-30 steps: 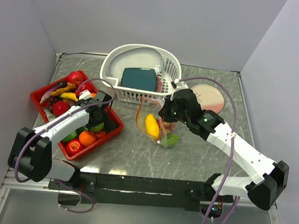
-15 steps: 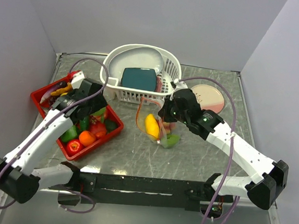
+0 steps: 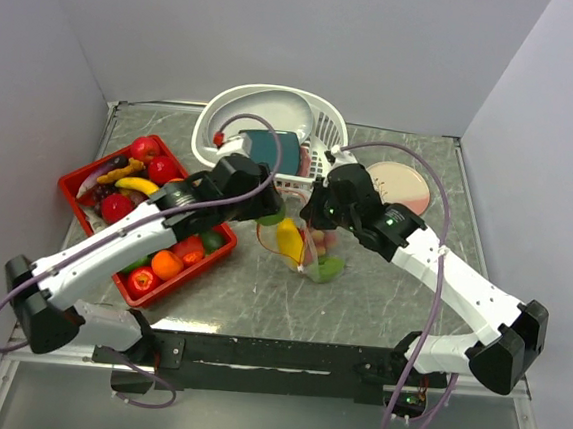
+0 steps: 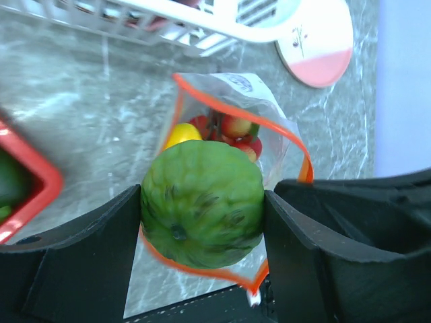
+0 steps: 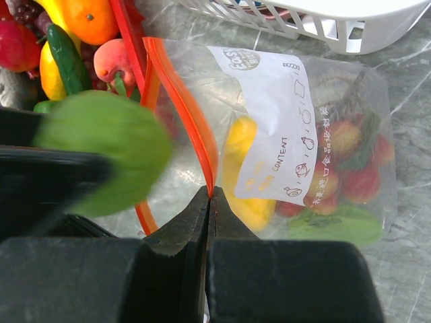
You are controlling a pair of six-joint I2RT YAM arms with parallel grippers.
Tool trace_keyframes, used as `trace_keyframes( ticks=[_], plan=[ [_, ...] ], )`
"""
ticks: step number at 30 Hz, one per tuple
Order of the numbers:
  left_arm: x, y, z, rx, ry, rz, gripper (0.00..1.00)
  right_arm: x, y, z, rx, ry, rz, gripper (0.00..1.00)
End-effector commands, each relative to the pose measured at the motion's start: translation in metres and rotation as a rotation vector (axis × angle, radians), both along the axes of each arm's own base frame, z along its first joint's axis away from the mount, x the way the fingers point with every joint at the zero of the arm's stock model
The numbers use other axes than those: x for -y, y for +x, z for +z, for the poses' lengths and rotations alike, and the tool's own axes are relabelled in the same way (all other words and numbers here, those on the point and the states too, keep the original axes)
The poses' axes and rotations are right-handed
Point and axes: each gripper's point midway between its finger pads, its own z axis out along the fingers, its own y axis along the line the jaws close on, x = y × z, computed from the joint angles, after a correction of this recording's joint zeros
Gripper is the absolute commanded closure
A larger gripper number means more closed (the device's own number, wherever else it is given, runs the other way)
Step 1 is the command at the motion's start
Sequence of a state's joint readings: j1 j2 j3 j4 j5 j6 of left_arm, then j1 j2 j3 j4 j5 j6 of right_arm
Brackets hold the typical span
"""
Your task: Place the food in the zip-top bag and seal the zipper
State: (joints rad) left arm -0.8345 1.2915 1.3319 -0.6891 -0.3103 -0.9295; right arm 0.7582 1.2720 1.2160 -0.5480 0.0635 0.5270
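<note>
My left gripper (image 4: 202, 202) is shut on a green bumpy fruit (image 4: 202, 192) and holds it just above the open mouth of the zip-top bag (image 4: 269, 111). The bag's orange-red zipper (image 4: 291, 138) loops round beneath the fruit. My right gripper (image 5: 210, 195) is shut on the zipper (image 5: 182, 101) and holds the bag (image 5: 337, 101) up. Inside the bag lie a long yellow piece (image 5: 242, 168), red pieces and a green piece. In the top view the bag (image 3: 309, 249) hangs between both grippers. More food, such as a banana (image 3: 134, 183) and an orange (image 3: 167, 262), lies in the red tray (image 3: 68, 187).
A white slotted basket (image 3: 276, 103) with a teal slab (image 3: 272, 148) stands just behind the bag. A pink and white plate (image 3: 404, 190) lies at the back right. The red tray fills the left side. Grey walls enclose the table on three sides.
My left arm has swung from the red tray to the right with the green fruit and now hangs over the bag's mouth. The right arm has barely moved.
</note>
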Motion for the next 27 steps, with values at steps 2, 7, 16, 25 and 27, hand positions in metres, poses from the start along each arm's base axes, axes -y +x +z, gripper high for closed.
trace_keyframes(
  ticks=[2, 7, 16, 25, 27],
  plan=[
    [0.044, 0.018, 0.008, 0.035, -0.101, -0.061, 0.75, 0.001, 0.012, 0.026, 0.04, 0.029, -0.052, 1.0],
    [0.067, 0.029, -0.01, 0.012, -0.109, -0.092, 0.36, 0.005, 0.013, 0.027, 0.045, 0.009, -0.068, 1.0],
    [0.064, 0.026, 0.001, 0.028, -0.109, -0.102, 0.02, 0.01, 0.012, 0.026, 0.052, -0.018, -0.066, 1.0],
    [-0.011, 0.003, 0.028, 0.064, -0.061, 0.076, 0.07, 0.012, 0.01, 0.019, 0.056, -0.008, -0.071, 1.0],
    [-0.046, -0.004, 0.015, 0.027, 0.005, 0.174, 0.08, 0.012, 0.009, 0.023, 0.068, 0.005, -0.068, 1.0]
  ],
)
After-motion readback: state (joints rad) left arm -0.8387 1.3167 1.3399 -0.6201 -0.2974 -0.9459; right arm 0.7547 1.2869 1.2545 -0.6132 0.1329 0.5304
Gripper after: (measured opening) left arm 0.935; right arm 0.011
